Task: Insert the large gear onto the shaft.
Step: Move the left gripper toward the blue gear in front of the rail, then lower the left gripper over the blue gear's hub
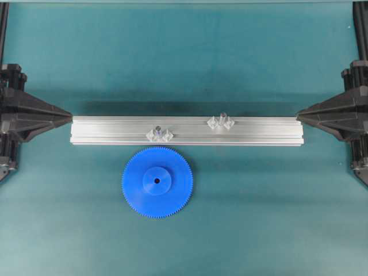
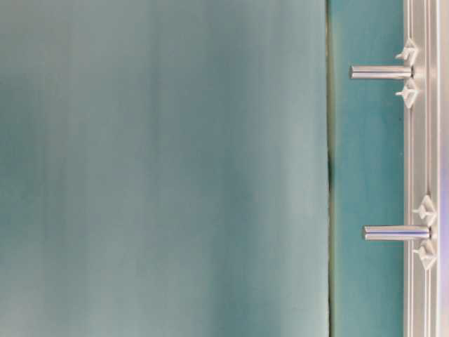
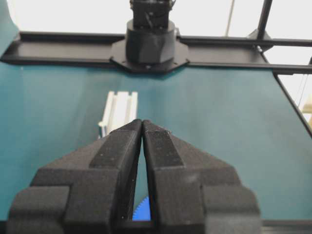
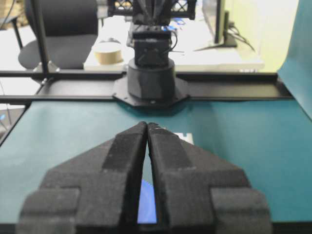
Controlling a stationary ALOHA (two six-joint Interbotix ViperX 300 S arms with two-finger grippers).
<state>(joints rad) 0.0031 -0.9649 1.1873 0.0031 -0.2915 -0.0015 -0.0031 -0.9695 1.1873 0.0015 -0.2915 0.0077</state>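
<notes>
The large gear [image 1: 157, 181], a bright-blue toothed disc with a raised hub and a small hole, lies flat on the teal mat just in front of the rail. Two alike shafts stand on the rail between tiny clear mounts: one [image 1: 159, 133] right behind the gear, the other [image 1: 221, 121] further right. Both shafts show side-on in the table-level view [image 2: 382, 71] [image 2: 396, 232]. My left gripper [image 1: 70, 117] is shut and empty at the rail's left end. My right gripper [image 1: 298, 117] is shut and empty at the rail's right end. A gear sliver [image 3: 142, 212] shows between the left fingers.
The aluminium rail [image 1: 187, 138] runs left to right across the mat's middle. It also shows in the left wrist view [image 3: 118, 112] and its end in the right wrist view [image 4: 185, 138]. Black arm bases and frame bars stand at both sides.
</notes>
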